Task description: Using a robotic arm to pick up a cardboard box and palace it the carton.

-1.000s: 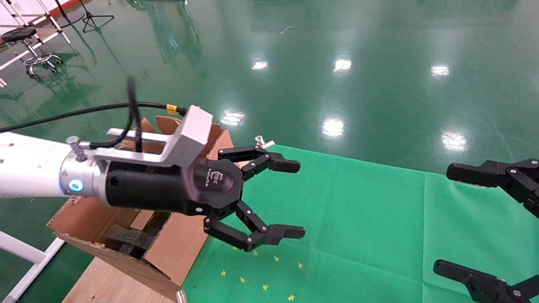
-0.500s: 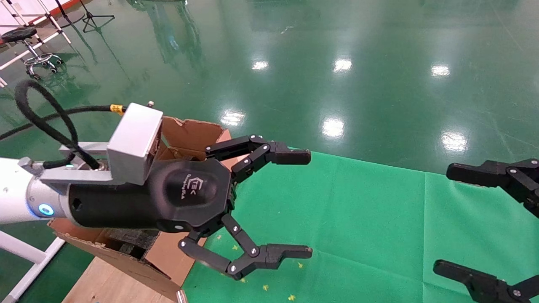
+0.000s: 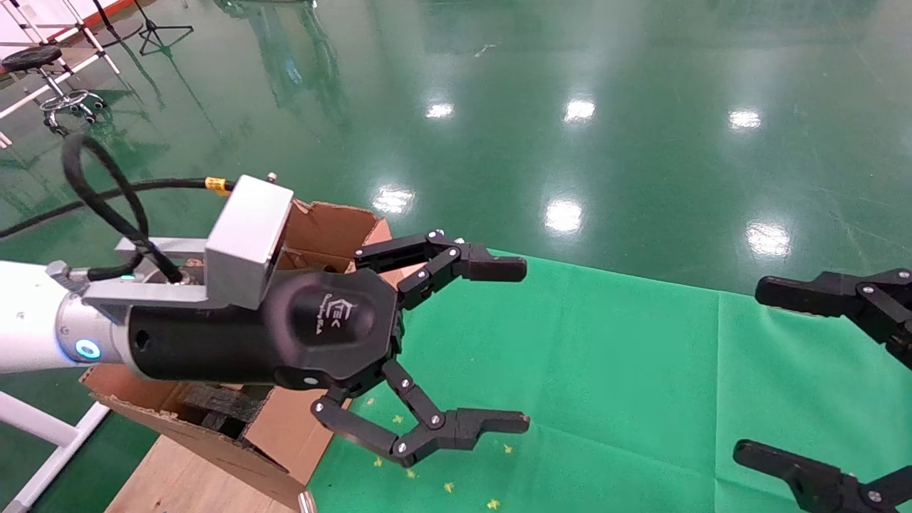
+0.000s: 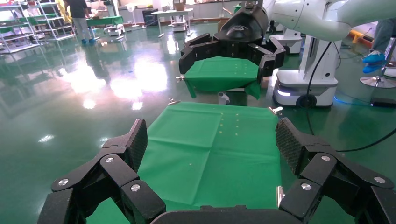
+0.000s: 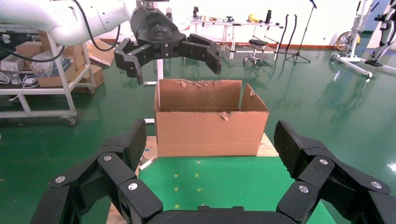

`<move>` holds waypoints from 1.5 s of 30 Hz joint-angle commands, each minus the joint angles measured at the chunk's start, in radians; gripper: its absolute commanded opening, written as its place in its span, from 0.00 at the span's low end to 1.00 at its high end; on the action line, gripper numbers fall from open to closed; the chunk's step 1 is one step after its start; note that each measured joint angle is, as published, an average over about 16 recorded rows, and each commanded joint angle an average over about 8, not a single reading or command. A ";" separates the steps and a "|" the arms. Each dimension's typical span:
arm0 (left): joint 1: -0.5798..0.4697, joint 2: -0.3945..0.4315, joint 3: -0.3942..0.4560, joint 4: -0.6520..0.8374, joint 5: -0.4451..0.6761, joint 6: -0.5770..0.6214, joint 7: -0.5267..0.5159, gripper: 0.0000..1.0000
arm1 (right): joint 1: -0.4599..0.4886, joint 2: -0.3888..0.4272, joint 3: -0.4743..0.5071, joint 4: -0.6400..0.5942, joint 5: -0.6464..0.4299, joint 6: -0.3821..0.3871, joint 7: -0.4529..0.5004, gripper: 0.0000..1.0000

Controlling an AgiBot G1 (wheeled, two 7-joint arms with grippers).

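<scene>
The small cardboard box is not visible in any view; its position, long axis and bearing from either set of jaws cannot be told. The green cloth (image 3: 605, 370) covering the table shows only small yellow specks. The carton (image 5: 211, 121) stands at the cloth's left end on a wooden board (image 3: 178, 477), its top open, with ragged flaps and black foam (image 3: 217, 406) inside.

The left gripper (image 3: 491, 349), on the white robotic arm (image 3: 28, 320), hangs above the cloth's left part, just beside the carton's rim and pointing across the table. Its jaws are spread wide and hold nothing. The right gripper (image 3: 805, 377) sits at the cloth's right edge, well apart from the carton, jaws likewise spread and empty.

Judgement: the left gripper is the nearer to the carton. With both sets of jaws empty and no small box on the cloth, either the box already lies in the carton or the next pick awaits a box.
</scene>
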 commanded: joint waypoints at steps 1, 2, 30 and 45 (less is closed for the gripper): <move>-0.003 0.000 0.003 0.002 0.003 0.000 -0.001 1.00 | 0.000 0.000 0.000 0.000 0.000 0.000 0.000 1.00; -0.004 0.000 0.004 0.002 0.004 0.000 -0.002 1.00 | 0.000 0.000 0.000 0.000 0.000 0.000 0.000 1.00; -0.014 -0.001 0.014 0.008 0.013 -0.001 -0.005 1.00 | 0.000 0.000 0.000 0.000 0.000 0.000 0.000 1.00; -0.015 -0.001 0.015 0.008 0.014 -0.001 -0.006 1.00 | 0.000 0.000 0.000 0.000 0.000 0.000 0.000 1.00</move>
